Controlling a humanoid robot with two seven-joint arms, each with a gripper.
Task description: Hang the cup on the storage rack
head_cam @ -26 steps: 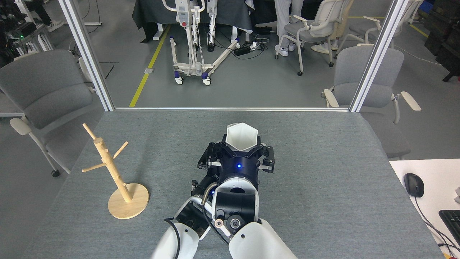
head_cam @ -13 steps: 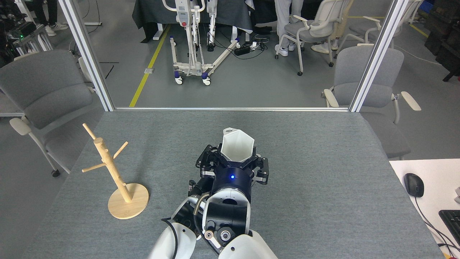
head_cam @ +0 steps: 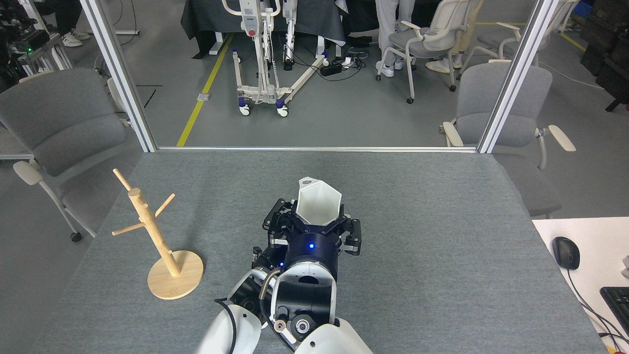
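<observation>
Grey felt covers the bench (head_cam: 417, 236), with office chairs and a wheeled white lift frame on the floor beyond its far edge. At the middle of the bench one arm reaches forward from the near edge, and its gripper (head_cam: 314, 223) has its jaws pinching the cup (head_cam: 318, 206) from both sides. The arm comes up near the centre, so I cannot tell for certain whether it is the right or the left one (it looks like the right; a second arm lies folded beside it with its gripper hidden). The cup sits in the jaws with its hexagonal mouth tilted up toward the camera and its small loop handle at the far top, pointing away from the gripper. The storage rack (head_cam: 147, 221) stands well apart on the left of the bench, upright on its round base, its pegs angled upward and bare. Judging from this, the coming move turns on carrying the cup leftward and turning it so the handle, now facing far, faces a peg.
</observation>
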